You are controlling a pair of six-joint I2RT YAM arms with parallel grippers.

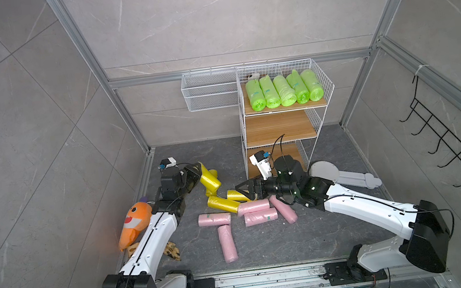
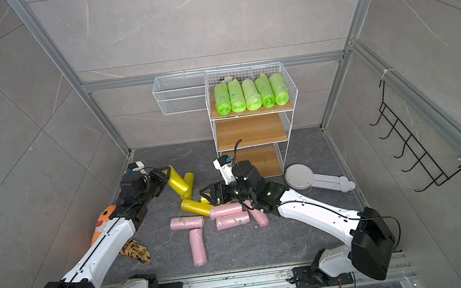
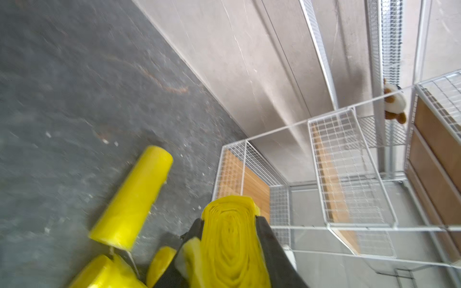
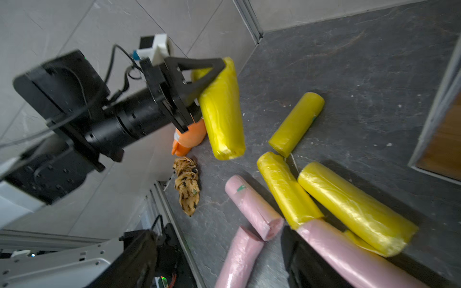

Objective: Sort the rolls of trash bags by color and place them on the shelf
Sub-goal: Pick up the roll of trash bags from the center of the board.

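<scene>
My left gripper (image 1: pixel 198 169) (image 2: pixel 166 174) (image 3: pixel 230 219) is shut on one end of a yellow roll (image 1: pixel 210 180) (image 3: pixel 232 249) (image 4: pixel 222 112), which hangs slanted above the floor at the left. Other yellow rolls (image 1: pixel 223 204) (image 4: pixel 354 207) lie on the floor beside several pink rolls (image 1: pixel 214 219) (image 2: pixel 186 222). My right gripper (image 1: pixel 241 192) (image 2: pixel 207 194) is open with nothing in it, high over the yellow and pink pile. On the shelf (image 1: pixel 279 128) (image 2: pixel 250 131), several green rolls (image 1: pixel 285 90) (image 2: pixel 251 94) lie side by side on the top tier. The two lower boards are bare.
An orange plush shark (image 1: pixel 134 222) and a leopard-print cloth (image 1: pixel 173 252) lie by the left arm. A flat white paddle-shaped thing (image 1: pixel 340 174) lies right of the shelf. A white wire basket (image 1: pixel 209 93) hangs on the back wall, a black hook rack (image 1: pixel 447 142) on the right wall.
</scene>
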